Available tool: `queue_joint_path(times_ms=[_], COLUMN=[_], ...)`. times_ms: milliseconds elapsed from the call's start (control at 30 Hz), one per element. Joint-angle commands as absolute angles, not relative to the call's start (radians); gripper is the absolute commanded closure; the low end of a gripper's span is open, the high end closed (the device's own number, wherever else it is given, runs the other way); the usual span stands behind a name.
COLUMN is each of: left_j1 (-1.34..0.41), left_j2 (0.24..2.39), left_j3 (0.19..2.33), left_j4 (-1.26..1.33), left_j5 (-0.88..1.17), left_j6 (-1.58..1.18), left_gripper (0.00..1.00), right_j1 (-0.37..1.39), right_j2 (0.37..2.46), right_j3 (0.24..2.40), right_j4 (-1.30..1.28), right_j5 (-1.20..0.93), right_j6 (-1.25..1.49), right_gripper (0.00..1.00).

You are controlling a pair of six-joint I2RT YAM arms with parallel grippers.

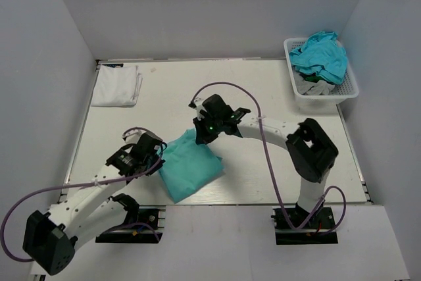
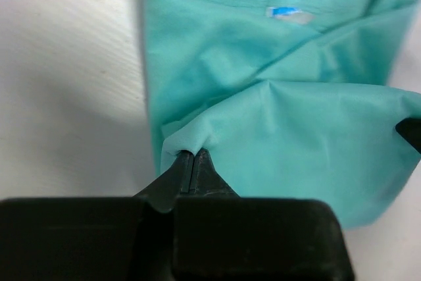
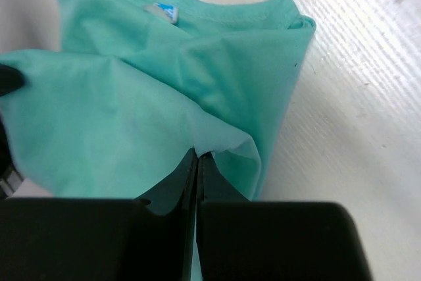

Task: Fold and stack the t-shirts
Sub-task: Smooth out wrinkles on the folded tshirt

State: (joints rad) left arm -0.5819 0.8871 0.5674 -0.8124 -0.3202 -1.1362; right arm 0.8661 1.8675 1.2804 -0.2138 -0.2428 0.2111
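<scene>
The mint-green soft cloth t-shirt [image 1: 192, 168] is laid partly folded, well apart from the white plastic lattice basket [image 1: 327, 97], to its near left. Its lifted edges are pinched by the left gripper [image 2: 193, 164] and the right gripper [image 3: 198, 160], the fingers of each pressed together on the cloth. A bright turquoise-blue crumpled t-shirt [image 1: 320, 56] is heaped inside the basket.

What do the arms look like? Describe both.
The left arm and right arm have white links and black joints. A purple cable loops along each. The left gripper and right gripper are black tapered wedges. A green light glows on the right wrist.
</scene>
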Motion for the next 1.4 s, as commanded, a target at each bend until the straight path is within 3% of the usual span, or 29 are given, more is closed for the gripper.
queue_joint_path(times_ms=[0, 433, 733, 1367], left_j1=[-0.584, -0.584, -0.584, -0.575], left_j2=[0.783, 0.533, 0.492, 0.563], left_j3=[0.604, 0.695, 0.732, 0.666], left_j4=[-0.79, -0.85, -0.85, -0.877], left_j5=[-0.276, -0.207, -0.187, -0.431], left_j6=[-1.069, -1.028, -1.028, -1.152], left_gripper=[1.0, 1.0, 1.0, 1.0], right_j1=[0.871, 0.865, 0.862, 0.853], right_j2=[1.735, 1.529, 1.485, 1.689], right_j3=[1.26, 1.203, 1.232, 1.4], right_j4=[-0.216, -0.229, -0.236, -0.29], right_j5=[-0.235, -0.22, -0.206, -0.178], right_j6=[0.181, 0.183, 0.189, 0.161], right_gripper=[1.0, 1.0, 1.0, 1.0])
